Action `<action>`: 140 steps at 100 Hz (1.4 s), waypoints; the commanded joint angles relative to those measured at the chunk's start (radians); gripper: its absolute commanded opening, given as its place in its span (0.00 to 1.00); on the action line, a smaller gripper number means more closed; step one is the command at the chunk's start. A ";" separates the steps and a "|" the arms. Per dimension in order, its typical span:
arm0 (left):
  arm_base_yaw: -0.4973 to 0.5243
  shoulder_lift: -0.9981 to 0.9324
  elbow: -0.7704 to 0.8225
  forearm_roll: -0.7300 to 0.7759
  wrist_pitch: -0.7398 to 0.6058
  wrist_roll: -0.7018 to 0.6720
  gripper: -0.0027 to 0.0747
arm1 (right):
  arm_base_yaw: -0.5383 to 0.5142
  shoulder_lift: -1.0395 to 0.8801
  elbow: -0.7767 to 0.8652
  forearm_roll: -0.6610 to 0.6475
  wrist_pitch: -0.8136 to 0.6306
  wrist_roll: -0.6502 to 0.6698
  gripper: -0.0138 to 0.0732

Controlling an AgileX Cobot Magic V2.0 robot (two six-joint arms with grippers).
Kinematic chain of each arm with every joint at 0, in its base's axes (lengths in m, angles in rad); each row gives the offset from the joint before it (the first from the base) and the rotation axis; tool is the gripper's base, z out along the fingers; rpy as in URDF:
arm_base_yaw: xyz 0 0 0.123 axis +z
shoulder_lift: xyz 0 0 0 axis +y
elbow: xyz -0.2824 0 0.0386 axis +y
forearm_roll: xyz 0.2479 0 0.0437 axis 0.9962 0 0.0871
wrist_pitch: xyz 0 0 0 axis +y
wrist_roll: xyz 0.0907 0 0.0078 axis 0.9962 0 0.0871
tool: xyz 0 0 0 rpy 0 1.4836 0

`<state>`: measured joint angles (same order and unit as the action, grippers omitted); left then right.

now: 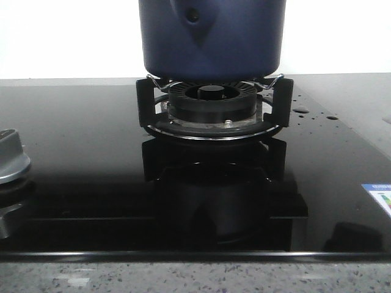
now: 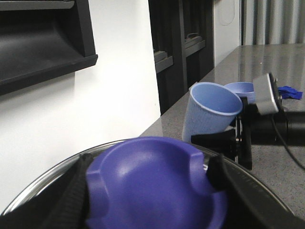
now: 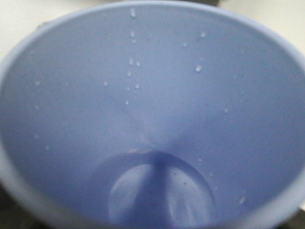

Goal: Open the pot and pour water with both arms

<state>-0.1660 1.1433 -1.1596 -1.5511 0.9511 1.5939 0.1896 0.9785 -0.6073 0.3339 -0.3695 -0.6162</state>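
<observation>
The dark blue pot (image 1: 211, 36) stands on the burner at the back centre; its top is cut off in the front view. In the left wrist view my left gripper (image 2: 152, 179) is shut on the purple-blue knob (image 2: 152, 191) of the glass lid, whose metal rim (image 2: 43, 183) shows behind it. I cannot tell whether the lid rests on the pot. My right gripper (image 2: 224, 138) holds a light blue cup (image 2: 209, 112) tilted, close beyond the lid. In the right wrist view the cup's inside (image 3: 152, 119) fills the frame, with small water drops on it.
A black burner ring (image 1: 211, 101) and grate (image 1: 143, 101) sit on the black glass cooktop (image 1: 91, 159). A metal control knob (image 1: 9, 159) is at the left. Water drops (image 1: 300, 110) lie right of the burner. A second blue bowl (image 2: 240, 88) stands on the counter.
</observation>
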 commanded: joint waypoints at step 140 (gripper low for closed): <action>0.005 -0.100 -0.031 -0.066 -0.022 -0.078 0.29 | 0.125 0.403 -0.571 -0.878 0.154 -0.132 0.41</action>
<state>-0.1660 1.0653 -1.1596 -1.5173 0.9401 1.5286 0.3136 1.4053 -1.1198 -0.5336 -0.1398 -0.7372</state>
